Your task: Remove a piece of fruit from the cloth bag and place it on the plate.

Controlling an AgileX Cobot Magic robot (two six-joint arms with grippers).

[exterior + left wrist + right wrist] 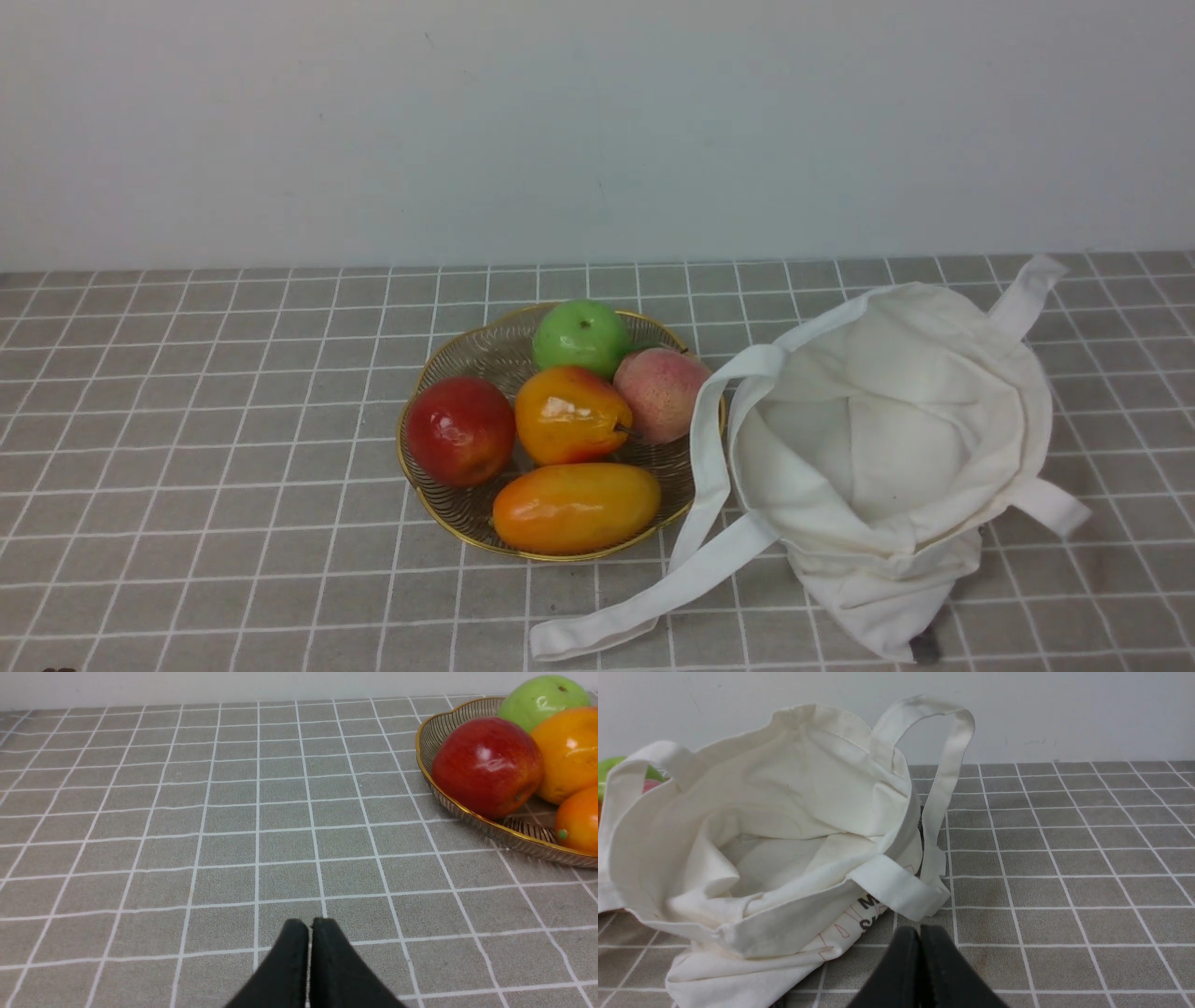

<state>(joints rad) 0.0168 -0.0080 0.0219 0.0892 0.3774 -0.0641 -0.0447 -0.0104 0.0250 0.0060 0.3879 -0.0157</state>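
The piece of fruit (569, 414), orange-yellow with a red blush and a pointed tip, lies in the middle of the gold wire plate (476, 350); it also shows in the left wrist view (567, 753). The cream cloth bag (896, 439) sits open to the right of the plate, and its inside shows only fabric (752, 844). One strap (709, 467) lies over the plate's right rim. My left gripper (310, 921) is shut and empty over bare table left of the plate (467, 821). My right gripper (919, 928) is shut and empty just by the bag's near side.
On the plate also lie a red apple (460, 430), a green apple (582, 337), a pink peach (661, 393) and a long oval orange-yellow fruit (576, 507). A grey checked cloth (205, 448) covers the table. A white wall (560, 121) stands behind.
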